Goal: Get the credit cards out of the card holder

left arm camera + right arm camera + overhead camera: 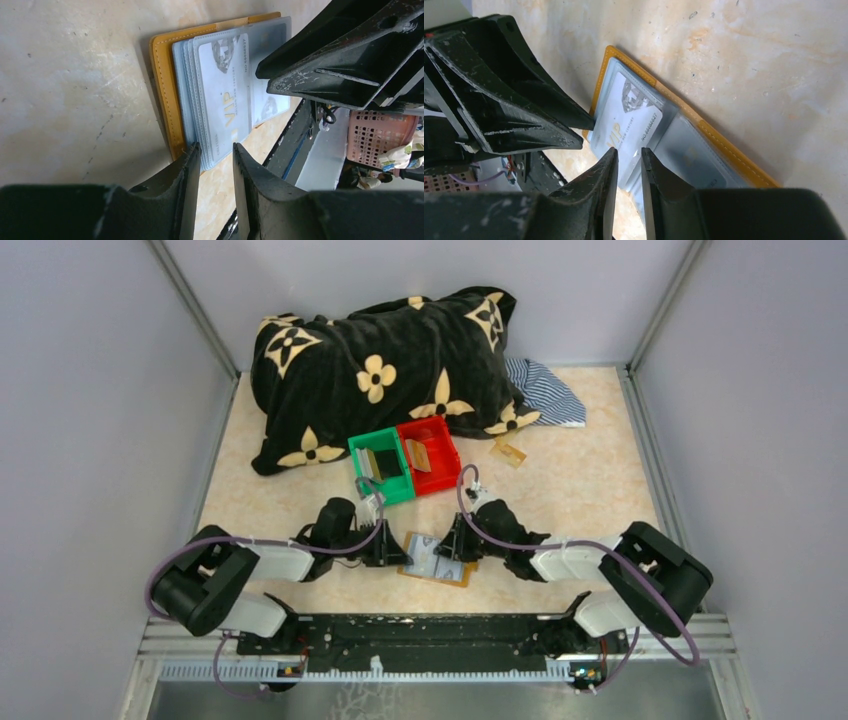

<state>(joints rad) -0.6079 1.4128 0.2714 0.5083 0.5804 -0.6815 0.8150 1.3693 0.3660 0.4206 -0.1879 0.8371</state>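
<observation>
The card holder [437, 562] lies open on the table between my two grippers, tan leather [165, 90] with clear grey sleeves. A silvery VIP credit card [225, 95] sits in the top sleeve [629, 120]. My left gripper [216, 148] is open at the holder's left end [398, 553], its tips on either side of the sleeve stack's corner. From the right, my right gripper [629, 151] stands narrowly open [452, 545], with the VIP card's edge between its tips. A mostly black card lies in the green bin [380, 465] and a gold-tan one in the red bin [428, 453].
A black flowered pillow [380, 370] and a striped cloth [545, 390] fill the back of the table. A small tan card [510, 451] lies right of the red bin. The two bins stand just behind the grippers. Grey walls close in both sides.
</observation>
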